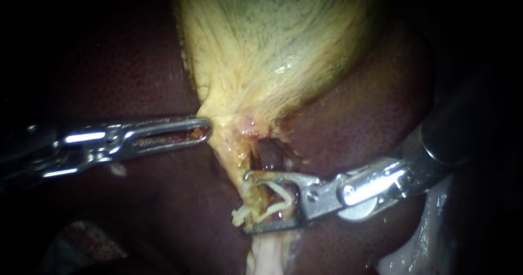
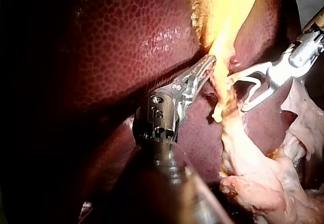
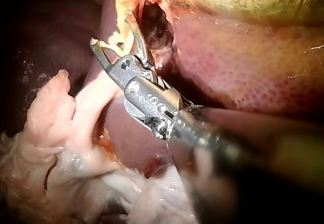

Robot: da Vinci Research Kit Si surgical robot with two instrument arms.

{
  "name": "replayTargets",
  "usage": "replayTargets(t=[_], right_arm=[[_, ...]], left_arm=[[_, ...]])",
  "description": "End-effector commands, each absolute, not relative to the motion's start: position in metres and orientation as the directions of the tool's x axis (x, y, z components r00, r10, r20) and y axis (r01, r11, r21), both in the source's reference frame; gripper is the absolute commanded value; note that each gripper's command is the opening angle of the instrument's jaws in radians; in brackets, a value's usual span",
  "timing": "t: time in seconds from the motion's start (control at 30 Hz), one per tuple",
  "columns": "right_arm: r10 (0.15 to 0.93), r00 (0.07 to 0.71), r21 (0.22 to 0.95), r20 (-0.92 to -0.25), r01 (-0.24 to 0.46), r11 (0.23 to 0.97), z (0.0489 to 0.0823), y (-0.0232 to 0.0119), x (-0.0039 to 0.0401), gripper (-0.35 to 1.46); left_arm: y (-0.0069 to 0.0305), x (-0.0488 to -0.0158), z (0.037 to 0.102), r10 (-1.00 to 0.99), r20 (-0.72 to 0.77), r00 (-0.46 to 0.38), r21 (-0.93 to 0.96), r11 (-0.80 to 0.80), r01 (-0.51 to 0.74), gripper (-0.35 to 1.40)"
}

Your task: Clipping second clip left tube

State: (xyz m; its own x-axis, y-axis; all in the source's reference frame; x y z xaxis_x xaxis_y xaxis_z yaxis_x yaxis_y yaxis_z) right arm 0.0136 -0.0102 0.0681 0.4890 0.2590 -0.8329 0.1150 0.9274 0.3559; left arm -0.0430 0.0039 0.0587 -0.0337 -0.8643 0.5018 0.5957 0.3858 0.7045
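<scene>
My left instrument (image 1: pixel 206 129), clamped on the gallbladder (image 1: pixel 261 46), bars the frame's left middle. My right instrument (image 1: pixel 248 201) gapes around the tube (image 1: pixel 234 160) at lower centre, with the liver (image 1: pixel 370 117) close behind. Bare liver at lower left lies open to me.

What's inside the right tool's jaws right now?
The right tool stands open around the tube. Pale strands lie between its jaws. Clip or tissue: cannot tell. The lower jaw covers the tube behind it.

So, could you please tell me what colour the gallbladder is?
The gallbladder is pale yellow, greenish-grey higher up, with whitish streaks; clearest in the endoscope view.
</scene>
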Motion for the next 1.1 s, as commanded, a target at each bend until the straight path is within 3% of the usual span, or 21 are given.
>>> replayTargets(t=[0.03,0.23,0.67,1.1], right_arm=[[0.252,0.504,0.352,-0.826,0.111,0.93,0.0688,-0.0102,0.0135,0.58],[0.246,0.55,0.348,-0.798,0.087,0.934,0.071,-0.0098,0.0131,0.58],[0.292,0.563,0.383,-0.773,0.048,0.922,0.0716,-0.0115,0.0157,0.58],[0.279,0.59,0.4,-0.758,0.081,0.913,0.072,-0.013,0.0183,0.53]], left_arm=[[0.0039,-0.0431,0.0587,-0.864,0.502,-0.034,0.704,0.386,0.596,-0.35],[0.0038,-0.0431,0.0583,-0.864,0.503,-0.037,0.705,0.385,0.596,-0.35],[0.0037,-0.0434,0.0579,-0.864,0.502,-0.038,0.704,0.383,0.598,-0.35],[0.0037,-0.0441,0.0576,-0.862,0.504,-0.044,0.702,0.379,0.603,-0.35]])
